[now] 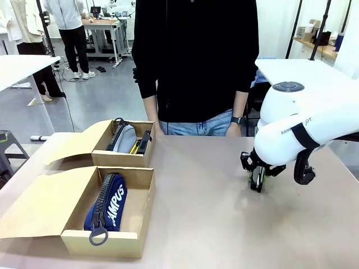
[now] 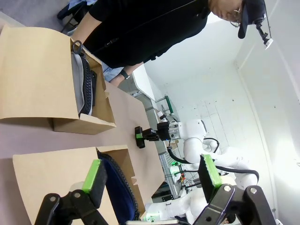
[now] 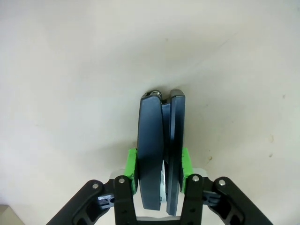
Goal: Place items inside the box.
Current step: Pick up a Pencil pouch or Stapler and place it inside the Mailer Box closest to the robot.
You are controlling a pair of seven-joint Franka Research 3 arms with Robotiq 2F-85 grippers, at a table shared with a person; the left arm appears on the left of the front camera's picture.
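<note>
**Right hand (image 1: pixel 257 186) closed on a black stapler (image 3: pixel 161 150), standing on the table (image 1: pixel 196 224) right of centre.**
You have bare table on every side of it, and the table's right edge is near. Your left hand (image 2: pixel 152 171) is spread wide and holds nothing. It is out of the front view, beside the near box (image 1: pixel 73 238) at lower left, where the navy pouch (image 1: pixel 109 202) reads "CAMPUS". The far box (image 1: pixel 120 158) holds the grey pouch (image 1: pixel 124 139).

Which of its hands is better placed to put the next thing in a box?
Right, probably. The right hand has the black stapler between its pads at the table, while the left hand is open and empty beside the near box.
</note>
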